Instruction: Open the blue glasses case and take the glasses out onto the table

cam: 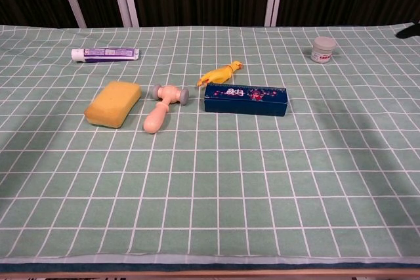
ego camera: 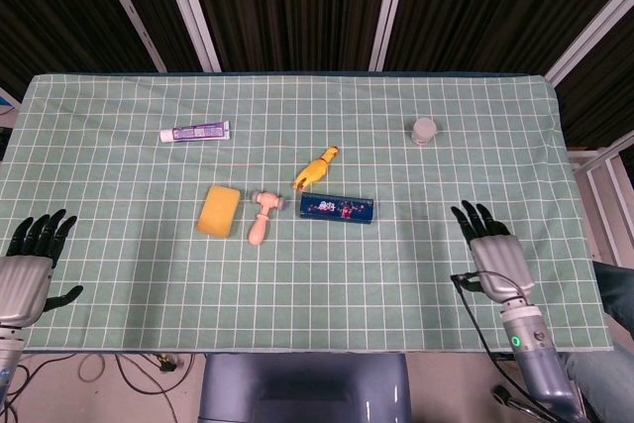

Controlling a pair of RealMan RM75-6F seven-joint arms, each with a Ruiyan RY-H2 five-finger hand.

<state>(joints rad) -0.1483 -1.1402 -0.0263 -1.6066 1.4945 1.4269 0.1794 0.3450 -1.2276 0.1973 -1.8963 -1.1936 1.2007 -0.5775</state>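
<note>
The blue glasses case [ego camera: 337,209] [cam: 245,99] lies closed and flat near the middle of the table, its lid printed with a small pattern. No glasses show. My right hand [ego camera: 490,252] hovers open over the cloth to the right of the case, well apart from it, fingers spread and pointing away from me. A dark fingertip [cam: 408,29] of it shows at the right edge of the chest view. My left hand [ego camera: 28,263] stays open at the table's front left edge, far from the case.
A yellow rubber chicken [ego camera: 316,167] lies just behind the case. A toy hammer [ego camera: 262,217] and a yellow sponge [ego camera: 219,210] lie to its left. A toothpaste tube [ego camera: 195,132] is at the back left, a small jar [ego camera: 424,130] at the back right.
</note>
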